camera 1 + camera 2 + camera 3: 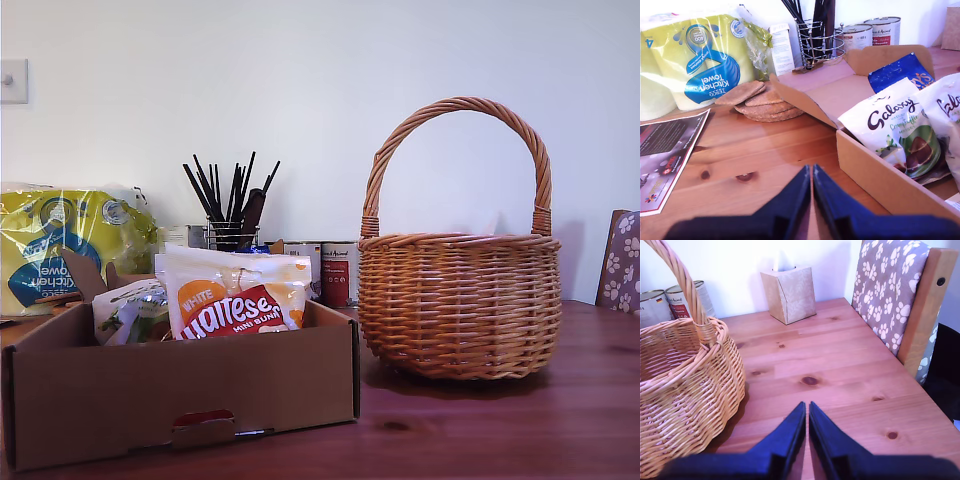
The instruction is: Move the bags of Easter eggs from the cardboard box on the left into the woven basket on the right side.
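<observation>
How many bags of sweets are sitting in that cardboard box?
4 show in the brown cardboard box: a blue bag at the back, two white-green Galaxy bags in front of it, and a white-orange Maltesers bag. More could be hidden.

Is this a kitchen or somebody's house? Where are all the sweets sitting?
Probably a home, likely a kitchen or dining spot. The sweets sit in a cardboard box on a wooden table, with a kitchen towel pack, food tins and a utensil holder behind, and a cushioned chair nearby.

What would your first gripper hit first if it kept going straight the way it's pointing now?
Probably the stack of round cork mats, past bare table. My first gripper points just beside the cardboard box, though depth is unclear.
</observation>
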Robot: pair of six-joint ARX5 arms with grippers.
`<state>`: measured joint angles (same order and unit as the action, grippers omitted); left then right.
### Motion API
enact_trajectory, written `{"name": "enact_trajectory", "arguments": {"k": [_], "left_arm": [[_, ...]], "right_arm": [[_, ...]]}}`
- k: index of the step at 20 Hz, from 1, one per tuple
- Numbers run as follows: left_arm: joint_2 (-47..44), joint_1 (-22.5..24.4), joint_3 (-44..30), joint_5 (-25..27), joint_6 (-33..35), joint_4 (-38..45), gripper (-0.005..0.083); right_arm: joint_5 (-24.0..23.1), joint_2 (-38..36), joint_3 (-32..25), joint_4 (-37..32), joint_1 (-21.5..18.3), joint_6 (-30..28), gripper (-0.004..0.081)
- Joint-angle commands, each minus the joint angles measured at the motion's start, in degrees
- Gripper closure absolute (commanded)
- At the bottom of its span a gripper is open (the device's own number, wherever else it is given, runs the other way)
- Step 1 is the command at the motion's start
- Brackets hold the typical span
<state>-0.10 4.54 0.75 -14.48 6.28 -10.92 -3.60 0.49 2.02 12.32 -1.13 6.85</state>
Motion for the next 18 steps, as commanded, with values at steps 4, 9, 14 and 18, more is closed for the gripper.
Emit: {"name": "enact_trajectory", "arguments": {"k": [4, 9, 14, 18], "left_arm": [[0.2, 0.0, -1.0, -0.1, -0.3, -1.1, 0.0797], [0.2, 0.0, -1.0, -0.4, -1.2, -0.2, 0.0797], [0.3, -0.1, 2.5, -5.2, -10.1, 2.1, 0.0797], [2.3, -1.3, 9.0, -10.4, -10.9, -1.3, 0.0797]], "right_arm": [[0.0, -0.3, -0.7, -0.5, 0.0, 0.3, 0.0782], [0.1, -0.3, -0.7, -0.7, 0.0, 0.9, 0.0782], [5.0, -0.3, 3.8, -0.5, 0.0, 5.2, 0.0782], [8.0, 0.8, 12.6, 6.6, 0.6, 5.1, 0.0782]]}}
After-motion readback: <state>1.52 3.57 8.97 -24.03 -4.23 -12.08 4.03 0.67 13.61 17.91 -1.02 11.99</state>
